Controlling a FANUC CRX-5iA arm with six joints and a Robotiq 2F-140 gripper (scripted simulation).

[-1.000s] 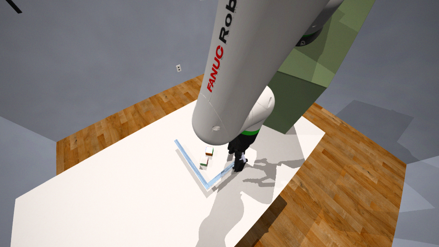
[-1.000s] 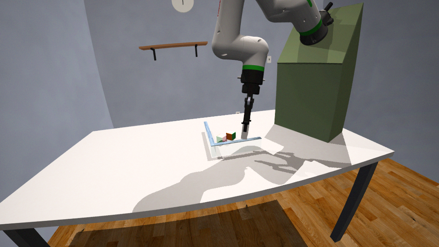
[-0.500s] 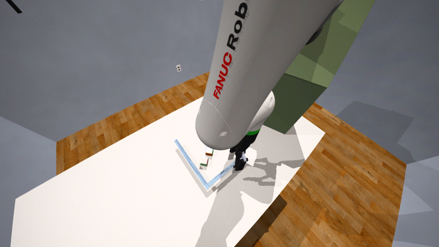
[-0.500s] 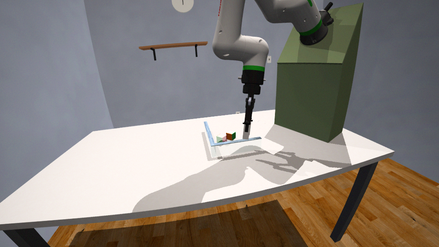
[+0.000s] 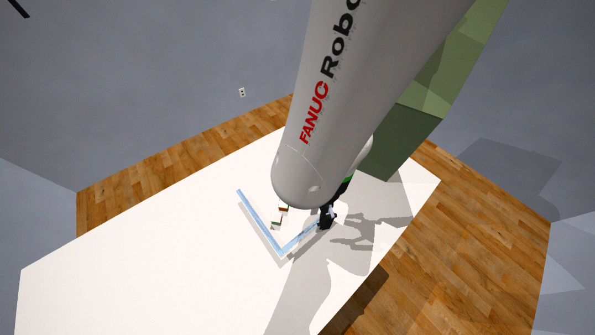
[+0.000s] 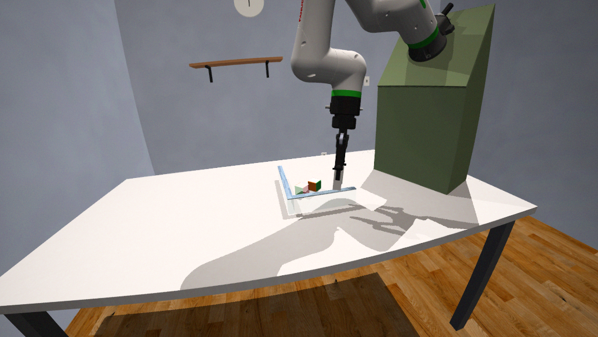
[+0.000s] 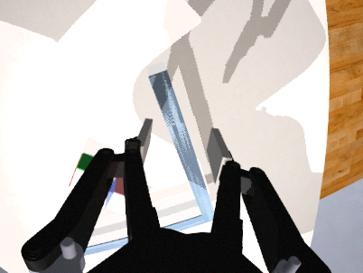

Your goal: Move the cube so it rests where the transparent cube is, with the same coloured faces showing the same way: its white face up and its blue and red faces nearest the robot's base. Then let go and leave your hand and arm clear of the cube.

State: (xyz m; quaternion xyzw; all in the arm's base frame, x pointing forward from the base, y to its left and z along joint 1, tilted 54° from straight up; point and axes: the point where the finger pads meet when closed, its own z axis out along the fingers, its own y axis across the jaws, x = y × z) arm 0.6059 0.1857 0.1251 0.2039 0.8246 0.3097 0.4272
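I take the blue L-shaped guide [image 6: 288,189] on the white table [image 6: 167,226] as my reference. From the exterior view I see the cube [image 6: 314,184] sitting on the table inside the angle of the guide, just behind its near bar, showing an orange face toward the camera and a green one to the right. Just beside it, on the side nearer the guide's corner, stands the transparent cube [image 6: 301,188], pale green with a pinkish face; whether the two touch I cannot tell from here. In the top view the arm [image 5: 333,104] covers part of the cube [image 5: 283,207], and only an orange sliver shows above the transparent cube [image 5: 277,219].

My gripper [image 6: 337,174] hangs vertically from the wrist, its tips low over the far end of the guide's near bar, on the side of the cube toward the green pedestal [image 6: 422,125]. It is apart from the cube. In the wrist view the gripper [image 7: 180,147] stands partly open, fingers roughly halfway spread with only the guide's bar [image 7: 181,136] and the table showing between them, so it has hold of nothing. The cubes peek out at the left behind the finger linkage there.
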